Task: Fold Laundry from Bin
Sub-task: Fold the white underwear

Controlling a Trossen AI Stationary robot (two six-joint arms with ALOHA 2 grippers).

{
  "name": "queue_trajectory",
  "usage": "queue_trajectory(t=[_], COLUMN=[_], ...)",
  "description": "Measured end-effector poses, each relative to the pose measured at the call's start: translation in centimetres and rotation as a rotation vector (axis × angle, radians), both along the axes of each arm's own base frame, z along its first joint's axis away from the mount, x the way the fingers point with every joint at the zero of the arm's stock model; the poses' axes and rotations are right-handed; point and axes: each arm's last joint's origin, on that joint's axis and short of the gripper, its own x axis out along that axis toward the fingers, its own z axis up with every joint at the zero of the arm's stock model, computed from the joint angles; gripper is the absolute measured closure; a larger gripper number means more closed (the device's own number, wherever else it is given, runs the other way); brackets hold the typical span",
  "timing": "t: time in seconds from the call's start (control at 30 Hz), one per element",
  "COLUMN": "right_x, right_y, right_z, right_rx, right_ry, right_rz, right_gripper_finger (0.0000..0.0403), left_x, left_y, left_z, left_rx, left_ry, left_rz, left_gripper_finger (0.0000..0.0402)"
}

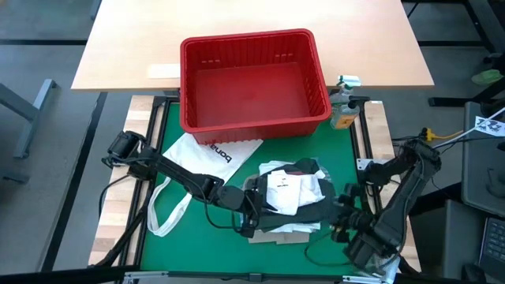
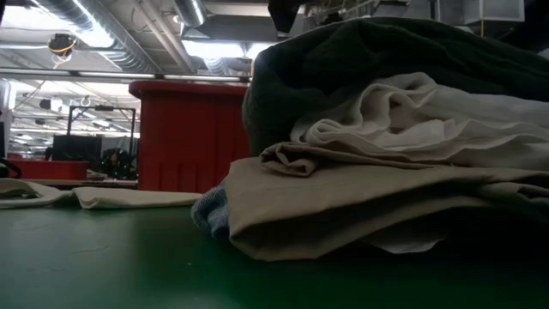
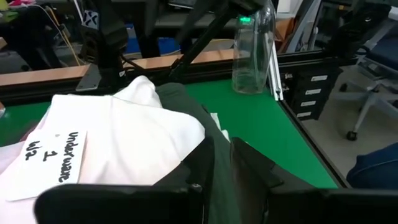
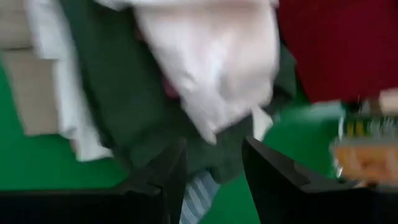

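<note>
Bin (image 2: 184, 137) base behind tote bag (image 2: 103, 197); laundry (image 2: 386, 154) cut off at rt edge

Right wrist view motion-blurred; low view dim

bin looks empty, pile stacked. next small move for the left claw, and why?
Probably hold the left claw still, closed on the dark green cloth. The red bin is empty, the clothes lie stacked, and the white piece on top sits draped over the dark cloth, so any sideways drag could undo it.

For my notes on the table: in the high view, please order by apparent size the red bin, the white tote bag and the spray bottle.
1. red bin
2. white tote bag, straps included
3. spray bottle
</note>
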Motion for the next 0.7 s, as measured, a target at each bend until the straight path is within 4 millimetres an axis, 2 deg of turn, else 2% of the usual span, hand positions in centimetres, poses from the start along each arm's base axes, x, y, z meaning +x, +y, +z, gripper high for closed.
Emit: queue_trajectory(t=[0.13, 0.27, 0.53, 0.7], right_x=[-1.7, -2.5, -2.8, -2.8], right_y=[-2.2, -3.4, -3.8, -4.0], right_z=[-0.5, -1.3, -5.6, -6.5], right_rx=[0.062, 0.125, 0.174, 0.125], right_ry=[-0.062, -0.118, -0.085, -0.119], right_rz=[-0.132, -0.141, -0.083, -0.035], right_gripper_finger=[0.0249, 0.0249, 0.0249, 0.0249], left_x=[0.0, 0.0, 0.0, 0.0], left_y=[0.0, 0.0, 0.0, 0.0], left_z=[0.0, 0.0, 0.0, 0.0], left_rx=[0.000, 0.000, 0.000, 0.001], left_ry=[-0.001, 0.000, 0.000, 0.000], left_rz=[0.000, 0.001, 0.001, 0.001], left_gripper_finger=[0.0354, 0.0354, 0.0354, 0.0354])
